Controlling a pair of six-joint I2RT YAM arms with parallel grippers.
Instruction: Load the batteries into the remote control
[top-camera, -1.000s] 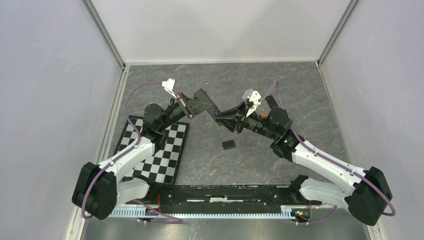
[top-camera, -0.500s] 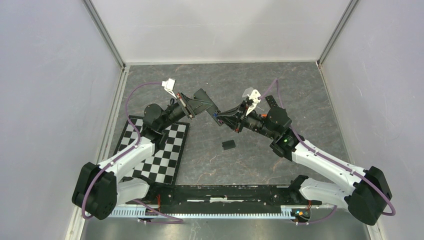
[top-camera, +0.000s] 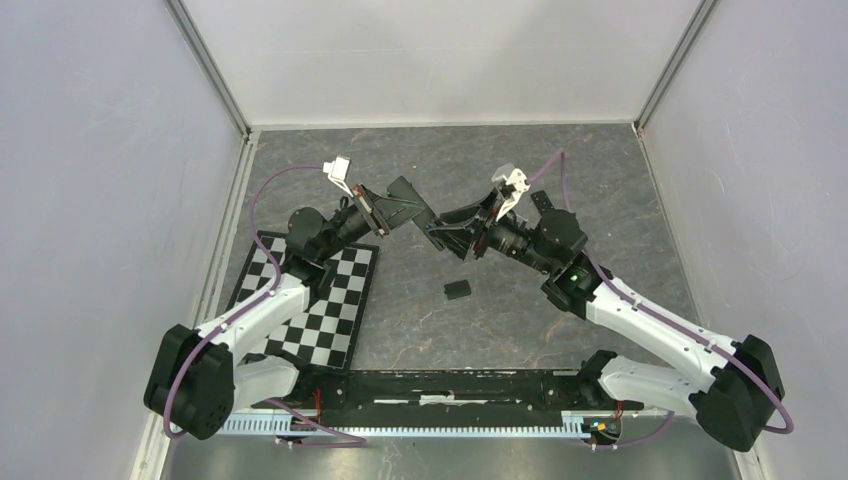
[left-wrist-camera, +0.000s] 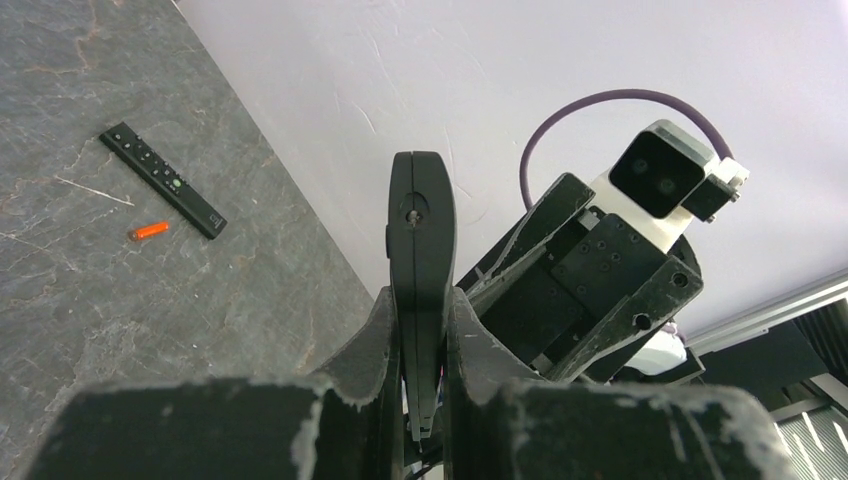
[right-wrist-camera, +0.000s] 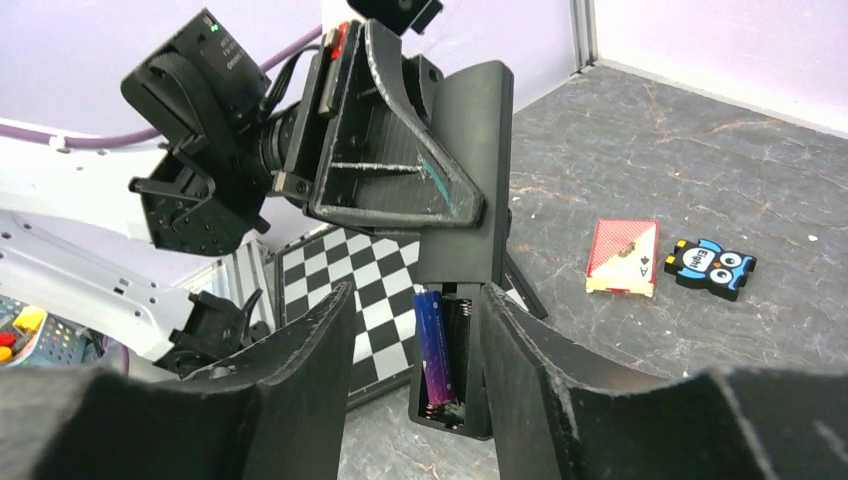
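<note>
Right wrist view: a purple battery (right-wrist-camera: 432, 350) lies lengthwise in the open compartment at the lower end of a black remote (right-wrist-camera: 468, 150), in the slot on the left of that view. The remote hangs in the air with its compartment end down, above the table (top-camera: 620, 200) and clear of it.

The left gripper (left-wrist-camera: 420, 300) is clenched on the remote's upper part. In the left wrist view the remote stands edge-on between its two fingers, pinched from both flat sides.

The right gripper (right-wrist-camera: 418, 300) is released, its fingers spread to either side of the remote's compartment end. A gap shows between the remote and the finger on the view's left. The other finger is just beside the remote's edge, and whether it touches cannot be told.

In the top view the two grippers meet near the middle of the table, the left arm reaching in from the left and the right arm from the right. A small black piece (top-camera: 457, 289) lies flat on the table nearer the arm bases, apart from both grippers.

An orange-red battery (left-wrist-camera: 148, 231) lies on the table just beside a second remote (left-wrist-camera: 162, 180), which rests flat with its buttons up.

A checkered mat (top-camera: 310, 300) lies under the left arm. In the right wrist view a red card box (right-wrist-camera: 622, 257) and a blue-and-black owl gadget (right-wrist-camera: 710, 268) sit side by side on the table, well apart from the held remote.
</note>
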